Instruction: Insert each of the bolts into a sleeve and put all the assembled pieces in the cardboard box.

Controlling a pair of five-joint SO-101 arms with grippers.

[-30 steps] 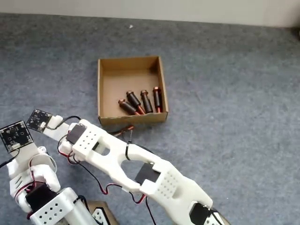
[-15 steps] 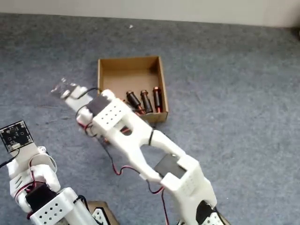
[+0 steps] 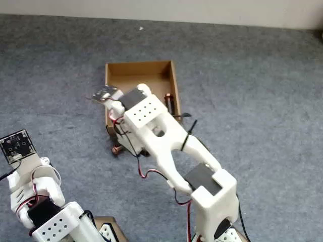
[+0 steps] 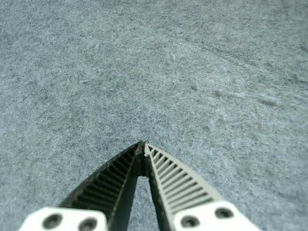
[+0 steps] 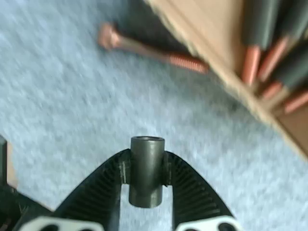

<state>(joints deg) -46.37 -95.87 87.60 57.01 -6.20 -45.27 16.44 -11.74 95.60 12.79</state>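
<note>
Pinching, right pincer (image 5: 147, 158): I grip the short black cylindrical sleeve (image 5: 147, 180), just outside the brown cardboard box (image 5: 231, 82).
Loose copper threaded bolt (image 5: 149, 48): lying just beside box.
Left pincer (image 4: 143, 147): mine, pressed together.

The high camera sits off the arms and looks steeply down on the grey counter (image 3: 262, 101), far enough back to take in the cardboard box (image 3: 139, 64) and the ground around it, with both arms coming in from the near edge. The left wrist camera rides behind the left claw (image 4: 143, 149) and looks along its touching fingers at the counter close below. The right wrist camera looks past the right claw (image 5: 147, 156) and the sleeve (image 5: 147, 173) it clasps, down at close range. It shares with the high view the loose bolt (image 5: 149, 50) and the box wall beside it
</note>
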